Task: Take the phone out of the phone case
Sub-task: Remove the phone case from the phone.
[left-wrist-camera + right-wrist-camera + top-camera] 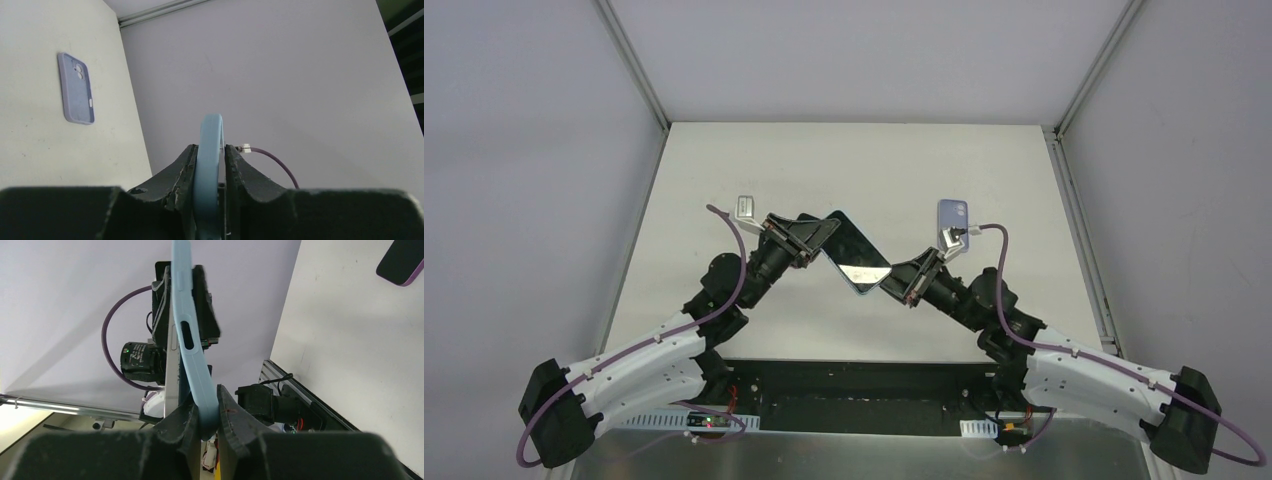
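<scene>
The phone (pixel 854 245) sits in its pale blue phone case (pixel 186 325), held off the table in the middle of the top view, between my two claws. The case looks soft and rubbery. In the right wrist view its lower end bows away from the phone's silvery edge, so I expect it to flex and peel. The phone is stiff, slick glass and would not take a drop kindly.

My left claw (pixel 210 150) is opening around the cased end, bottom centre of its view. My right claw (pixel 206 410) is pinched on the case's bottom corner. I think it has the lip alone, though the phone's edge is partly hidden there.

I judge the lip the best hold for peeling, and the flat faces for the phone. I can read no brand or writing. A purple case (pixel 76 95) lies flat on the table (pixel 824 170), upper left in the left wrist view.
</scene>
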